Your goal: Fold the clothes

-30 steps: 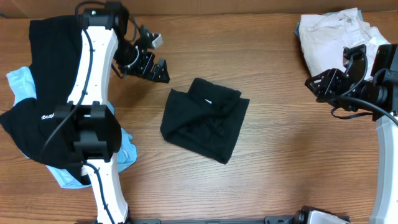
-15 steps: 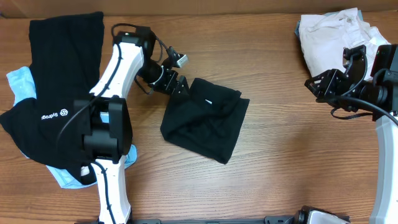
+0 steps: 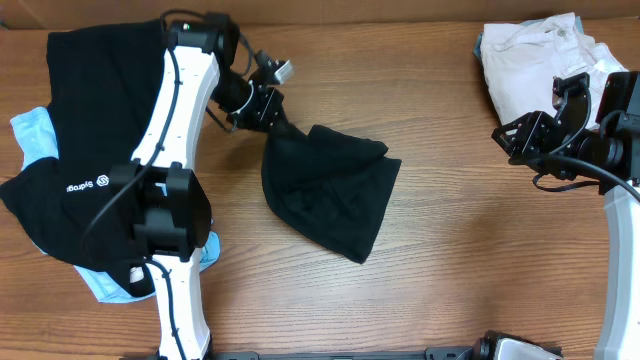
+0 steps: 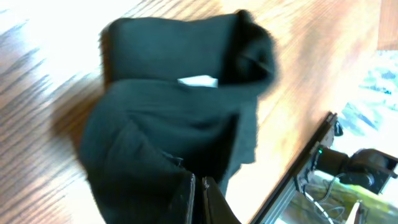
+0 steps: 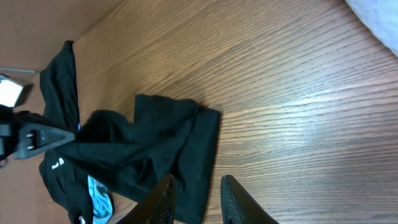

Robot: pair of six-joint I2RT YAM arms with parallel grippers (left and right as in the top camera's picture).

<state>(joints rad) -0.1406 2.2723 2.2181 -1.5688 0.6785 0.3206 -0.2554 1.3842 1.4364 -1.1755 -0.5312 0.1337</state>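
This looks like a robot laboratory or a test room, not a home. Two white and black robot arms, the left arm (image 3: 168, 110) and the right arm (image 3: 612, 250), are fixed at the edge of a plain wooden table (image 3: 450, 230). Beyond the table edge, the left wrist view shows a metal rail (image 4: 308, 165) and a dark device (image 4: 357, 168) with a small green light.

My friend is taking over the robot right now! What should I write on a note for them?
Left gripper: shut on a corner of the black garment, mid-table.
Right gripper: open, empty, near the white pile.
On the robot's left lies a dark and light-blue heap.
Done: no neat fold visible yet.
To do: flatten and fold the black garment, then the heap.
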